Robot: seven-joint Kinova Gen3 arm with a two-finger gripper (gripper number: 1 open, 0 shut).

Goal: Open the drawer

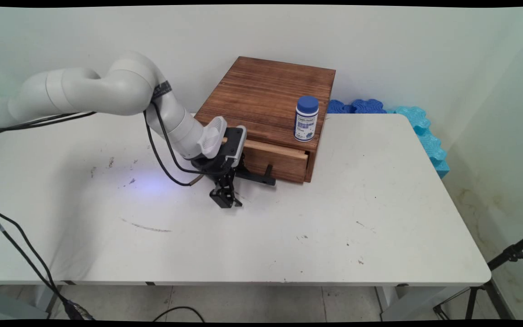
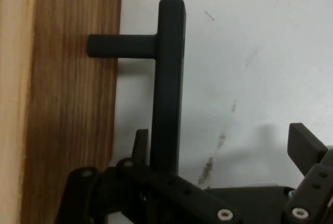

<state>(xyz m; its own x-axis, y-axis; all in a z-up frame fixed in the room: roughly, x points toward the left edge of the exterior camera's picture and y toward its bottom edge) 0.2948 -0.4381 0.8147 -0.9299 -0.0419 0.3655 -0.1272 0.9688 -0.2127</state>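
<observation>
White table: bare near edge, with scuffs and dark marks across the top. Black cables hang off its near left corner; a tripod leg stands on the floor at near right.

Gripper: black, two-fingered, low over the table just in front of the drawer, pointing down. Jaws wide apart. In the hand view the handle's bar runs between the two fingers, close beside one and well apart from the other; neither visibly presses on it. Judgement: the bar sits off-centre in the opening.

Handle: black bar on short posts, fixed to the drawer front.

Drawer: wooden front, standing a little proud of the box, with a pale strip of its top edge showing. Its inside cannot be seen.

Box: dark wood with a flat top, at the far middle of the table.

Bottle: white with a blue cap and printed label, upright on the box's near right corner. Cap on, contents hidden.

Foam pieces: blue, along the far right table edge.

Wall: plain, pale.
</observation>
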